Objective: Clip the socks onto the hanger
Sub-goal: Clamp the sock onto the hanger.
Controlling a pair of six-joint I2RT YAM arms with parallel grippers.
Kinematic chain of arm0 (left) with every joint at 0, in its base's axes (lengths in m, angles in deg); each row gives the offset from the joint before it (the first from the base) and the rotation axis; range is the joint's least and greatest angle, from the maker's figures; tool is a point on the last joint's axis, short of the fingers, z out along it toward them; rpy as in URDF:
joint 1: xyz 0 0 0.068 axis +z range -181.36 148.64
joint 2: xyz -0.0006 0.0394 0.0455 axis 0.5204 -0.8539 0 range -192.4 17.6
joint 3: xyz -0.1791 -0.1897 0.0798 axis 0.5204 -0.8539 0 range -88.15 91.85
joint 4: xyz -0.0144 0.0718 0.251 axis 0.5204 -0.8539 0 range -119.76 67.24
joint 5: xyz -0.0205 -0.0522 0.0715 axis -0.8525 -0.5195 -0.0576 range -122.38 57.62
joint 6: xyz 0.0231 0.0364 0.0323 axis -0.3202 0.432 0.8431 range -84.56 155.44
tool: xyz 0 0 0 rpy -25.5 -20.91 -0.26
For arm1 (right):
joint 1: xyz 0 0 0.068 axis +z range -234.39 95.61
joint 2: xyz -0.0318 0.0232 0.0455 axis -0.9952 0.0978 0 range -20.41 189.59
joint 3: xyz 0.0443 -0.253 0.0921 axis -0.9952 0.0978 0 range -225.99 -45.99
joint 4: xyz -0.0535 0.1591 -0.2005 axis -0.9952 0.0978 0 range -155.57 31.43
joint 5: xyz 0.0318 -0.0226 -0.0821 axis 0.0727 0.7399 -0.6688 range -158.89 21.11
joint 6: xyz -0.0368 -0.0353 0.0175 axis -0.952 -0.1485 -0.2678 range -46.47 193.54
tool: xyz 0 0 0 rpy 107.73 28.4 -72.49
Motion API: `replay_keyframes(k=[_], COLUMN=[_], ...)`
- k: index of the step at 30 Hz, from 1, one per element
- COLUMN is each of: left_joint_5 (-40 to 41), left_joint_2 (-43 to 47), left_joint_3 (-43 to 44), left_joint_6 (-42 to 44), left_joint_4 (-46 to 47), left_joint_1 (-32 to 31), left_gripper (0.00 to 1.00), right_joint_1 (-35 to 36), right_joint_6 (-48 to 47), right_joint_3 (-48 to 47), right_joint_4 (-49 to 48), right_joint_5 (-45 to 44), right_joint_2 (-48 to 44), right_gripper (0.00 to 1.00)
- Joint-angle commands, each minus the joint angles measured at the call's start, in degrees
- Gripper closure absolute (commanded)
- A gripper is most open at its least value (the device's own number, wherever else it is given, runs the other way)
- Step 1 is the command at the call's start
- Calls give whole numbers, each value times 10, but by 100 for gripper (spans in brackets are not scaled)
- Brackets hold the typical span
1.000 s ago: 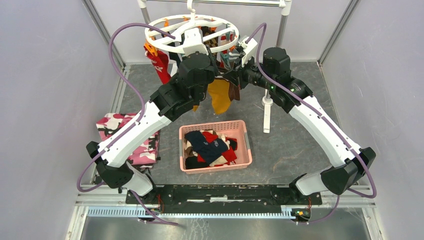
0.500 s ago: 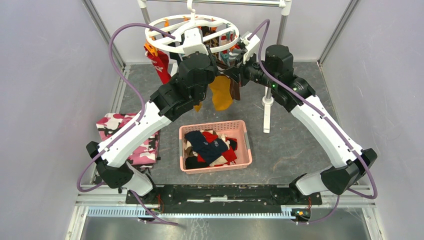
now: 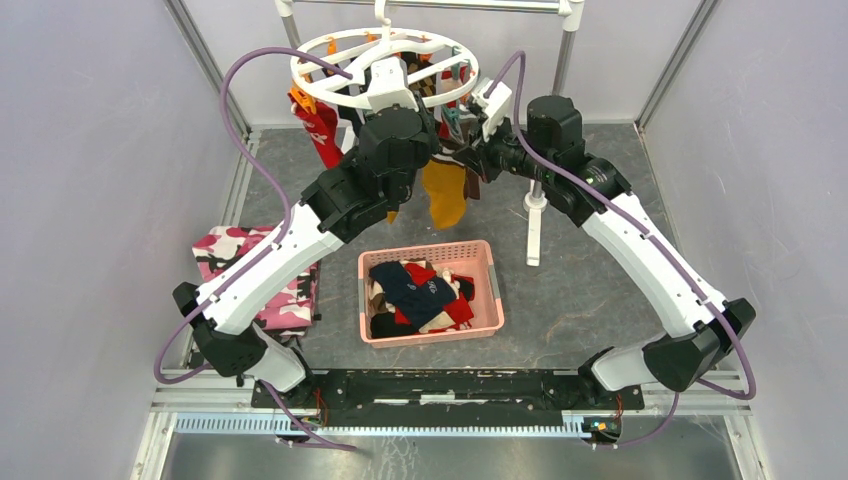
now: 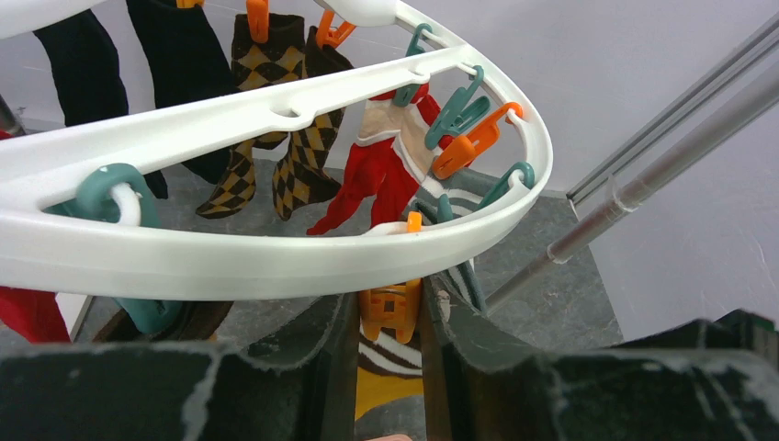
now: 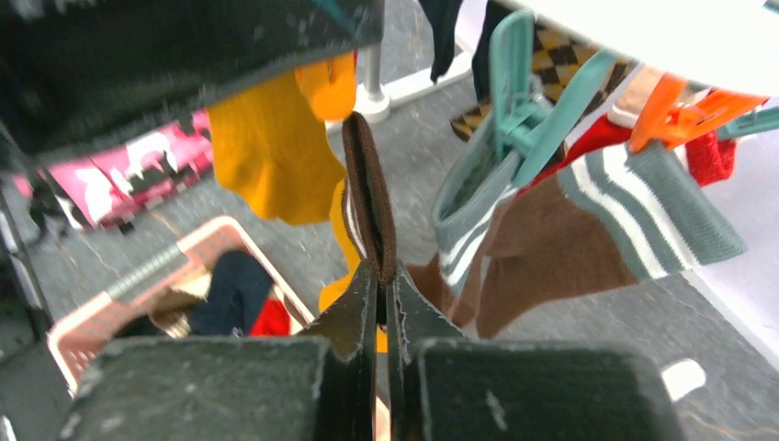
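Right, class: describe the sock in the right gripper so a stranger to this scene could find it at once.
Find the white plastic round drying hanger at the back. Below its near rim hangs a mustard yellow sock with a brown, white-striped cuff. The neighbouring socks are red, black, brown, argyle or mustard yellow; only this one is pinched by the right gripper.

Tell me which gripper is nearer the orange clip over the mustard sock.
Left. The left fingers flank the orange clip, one pressing on each side. The right gripper is off the clip, pinching the cuff of the sock under it.
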Motion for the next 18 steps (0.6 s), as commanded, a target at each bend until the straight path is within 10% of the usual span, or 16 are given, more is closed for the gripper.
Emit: replay_keyframes(k=[1,11,18], left_joint_5=[-14,-44,-69], left_joint_2=[18,42,79], left_joint_3=[2,-32,-72], left_joint_6=[-30,-25,0], left_joint_4=[23,43,73], left_joint_1=[0,0,0], left_gripper=[98,98,98], right_joint_1=[2,-7,-39], right_joint_6=[-117,-293,-211], right_joint_3=[-26,-48,-39], right_joint_4=[80,133,49], right_joint_5=[-12,210,342], right_joint_2=[-17,-27,20], right_gripper=[100,100,100])
